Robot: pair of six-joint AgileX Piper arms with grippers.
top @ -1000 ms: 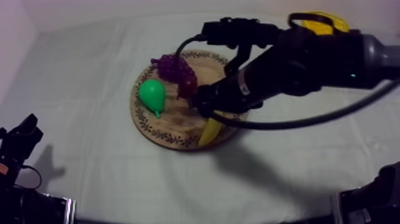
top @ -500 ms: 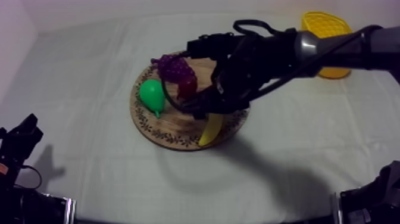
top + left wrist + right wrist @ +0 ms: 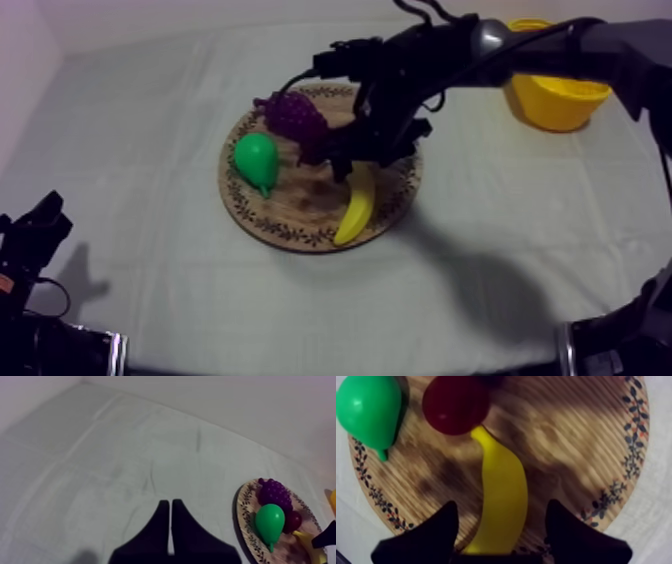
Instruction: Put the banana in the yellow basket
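Early stage, i.e. nothing done yet. The banana (image 3: 501, 491) lies on the board (image 3: 300, 205), one tip at the small red fruit (image 3: 456, 403), w/ the pear (image 3: 368, 408) nearby. Our right claw (image 3: 502, 507) hovers over it, fingers (image 3: 431, 536) spread to either side (no grip yet, we judge). Our left claw (image 3: 171, 507) sits high over the worktop (image 3: 100, 451), clenched on nothing. Left to do: grasp, lift, carry to the basket (image 3: 555, 100), well apart from the board, and drop it in.
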